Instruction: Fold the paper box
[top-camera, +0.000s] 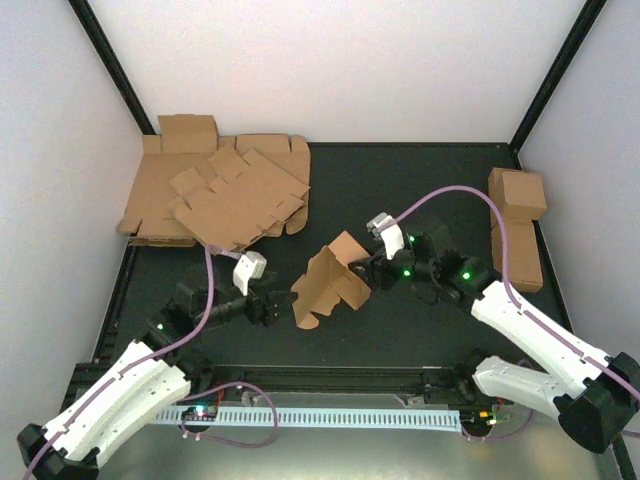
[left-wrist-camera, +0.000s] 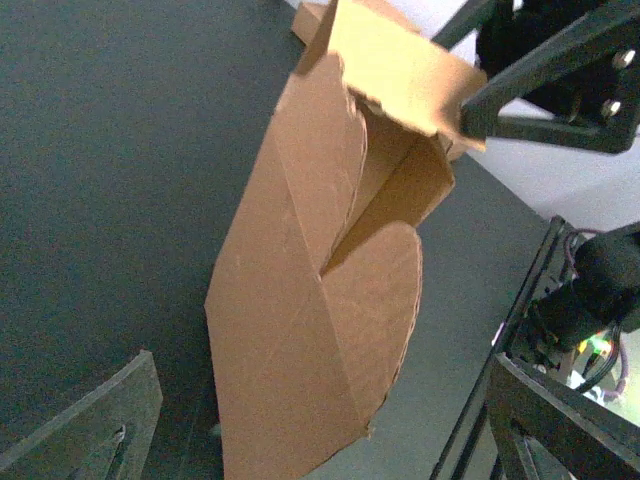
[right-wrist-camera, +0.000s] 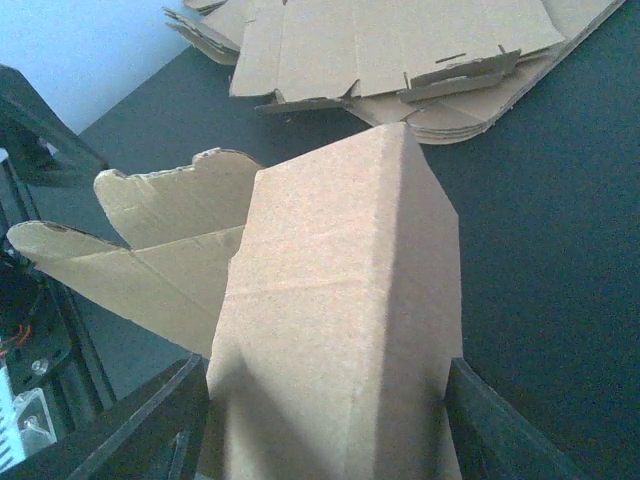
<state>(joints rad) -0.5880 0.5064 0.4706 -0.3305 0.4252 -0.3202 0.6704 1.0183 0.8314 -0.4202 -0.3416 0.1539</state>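
One half-folded paper box (top-camera: 328, 282) stands mid-tabletop (top-camera: 420, 335). The left gripper (top-camera: 285, 303) gapes wide beside it, holding nothing. The right gripper (top-camera: 362, 270) grips its other end. One stack of blanks (top-camera: 225, 195) fills the far-left corner, and two cartons (top-camera: 517, 192) sit at the right edge.

paper box (top-camera: 330, 275) centre | flat blanks (top-camera: 225, 195) stacked behind it, left | cartons (top-camera: 518, 225) at right edge
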